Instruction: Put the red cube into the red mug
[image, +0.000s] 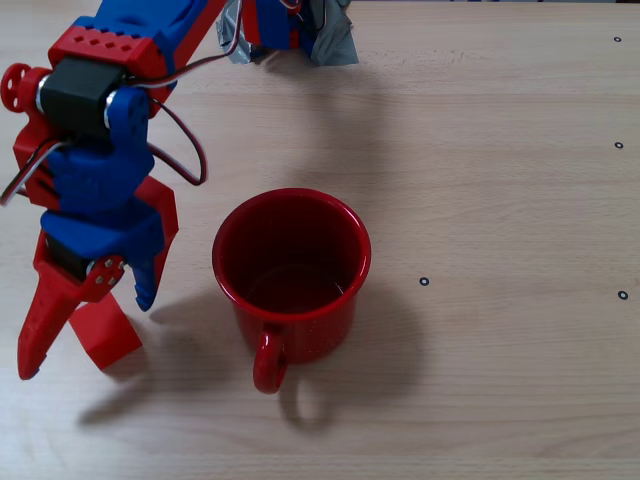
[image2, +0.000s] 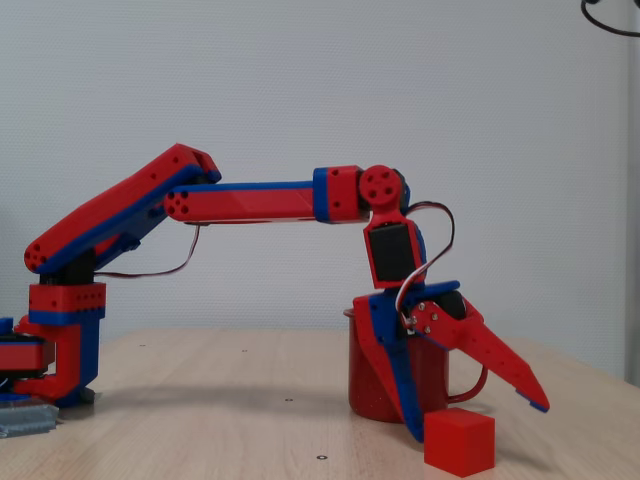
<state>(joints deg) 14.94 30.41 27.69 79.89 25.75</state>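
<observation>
The tool (image2: 470, 420) is seen spread wide and lowered beside the mug (image: 291, 275), with nothing pinched between its fingers. In the side fixed view the cube (image2: 460, 441) rests on the counter (image2: 250, 420), just beside the blue finger (image2: 397, 375) and under the raised red finger (image2: 490, 355). In the overhead fixed view the cube appears as the red block under the tool (image: 85, 345), to the left of the mug. The mug stands upright and looks empty, its handle (image: 268, 362) turned toward the picture's lower edge. The step in hand is judged to be the grasp. For this to be done well, the tool should be centred so that the cube lies squarely between the fingers, flat faces meeting flat faces, before anything is closed; a corner grip on a sharp-edged block is likely to twist it out. Whether the blue finger already touches the cube cannot be told. Once the cube is pinched, a straight lift above the rim should be made before any sideways travel, since the mug is near and could be knocked by the lower finger.
</observation>
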